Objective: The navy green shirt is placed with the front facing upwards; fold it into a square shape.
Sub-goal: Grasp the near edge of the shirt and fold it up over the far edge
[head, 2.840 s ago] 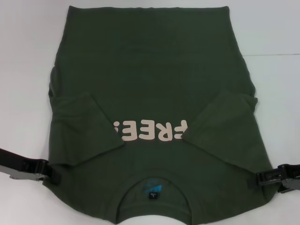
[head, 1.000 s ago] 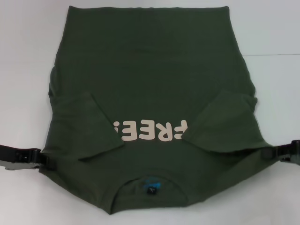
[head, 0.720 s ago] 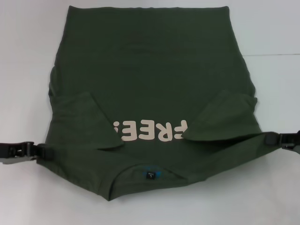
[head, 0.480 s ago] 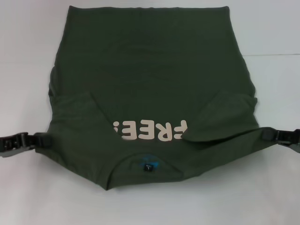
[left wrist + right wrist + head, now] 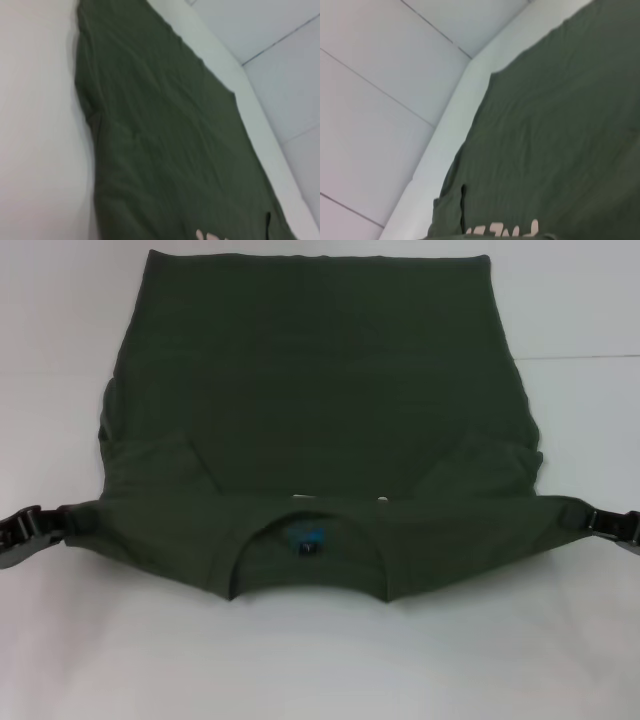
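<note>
**Collar edge held up at both shoulders, midway through the fold**

Head view: the navy green shirt [image 5: 315,410] lies spread on the white counter [image 5: 580,640], hem at the far side. Its collar end is raised and stretched taut between the two arms, the round collar [image 5: 308,545] with its small blue label [image 5: 306,538] facing the camera and hiding nearly all of the chest print. The left claw [image 5: 62,522] is clamped on the left shoulder corner, the right claw [image 5: 583,516] on the right shoulder corner; gripping the two outer corners keeps the edge straight, so the fold line should fall square across the body. Both sleeves lie tucked inward on the chest, likely so the finished shape has no flaps sticking out.

Left wrist view: the shirt's body runs away over the counter toward the hem, and a bit of cream print [image 5: 207,235] shows at the picture's edge. The claw itself is out of sight.

Right wrist view: the same cloth from the other side, with cream lettering [image 5: 502,230] at the edge beneath the lifted part. No fingers show.
</note>
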You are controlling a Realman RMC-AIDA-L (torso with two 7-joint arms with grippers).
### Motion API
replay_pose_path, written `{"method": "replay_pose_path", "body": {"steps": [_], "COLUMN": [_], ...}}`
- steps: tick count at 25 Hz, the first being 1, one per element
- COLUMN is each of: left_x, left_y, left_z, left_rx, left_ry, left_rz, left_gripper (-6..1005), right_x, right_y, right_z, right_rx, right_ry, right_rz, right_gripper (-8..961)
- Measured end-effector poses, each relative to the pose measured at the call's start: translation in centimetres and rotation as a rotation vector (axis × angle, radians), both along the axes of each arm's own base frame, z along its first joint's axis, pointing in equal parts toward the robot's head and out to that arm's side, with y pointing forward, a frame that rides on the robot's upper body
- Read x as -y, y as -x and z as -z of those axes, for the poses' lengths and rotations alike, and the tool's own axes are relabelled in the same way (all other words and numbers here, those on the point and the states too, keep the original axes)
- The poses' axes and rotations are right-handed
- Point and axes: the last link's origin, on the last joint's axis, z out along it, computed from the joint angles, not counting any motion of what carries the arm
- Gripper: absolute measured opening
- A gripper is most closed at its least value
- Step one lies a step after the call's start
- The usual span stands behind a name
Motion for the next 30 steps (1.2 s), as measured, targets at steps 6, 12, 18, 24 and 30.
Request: {"method": "replay_pose_path", "body": {"steps": [6,12,18,24,30], "left_x": [-0.3,-0.9,-1.6,-0.3,2.0], "left_y": [-0.3,-0.8,-1.5,-1.9,-1.4], "left_z": [0.4,0.8,0.2,0.0,-0.3], "left_rx": [0.040,0.066,0.087,0.113,0.130], "left_ry": [-0.072,-0.150,-0.222,-0.213,-0.181], "left_rz": [0.027,0.048,0.091,0.156,0.191], "left_gripper": [134,137,140,142,145], "right_x": [-0.1,-0.8,-1.7,-0.8,1.7], "right_y": [0.1,0.3,1.2,1.6,1.2], "right_z": [0.1,0.1,-0.7,-1.1,-1.1], "right_rx": [0.008,-0.002,-0.030,-0.046,-0.057], "right_ry": [-0.062,-0.126,-0.182,-0.173,-0.152], "right_rz": [-0.028,-0.026,-0.054,-0.117,-0.178], "right_gripper": [48,47,48,49,49]}}
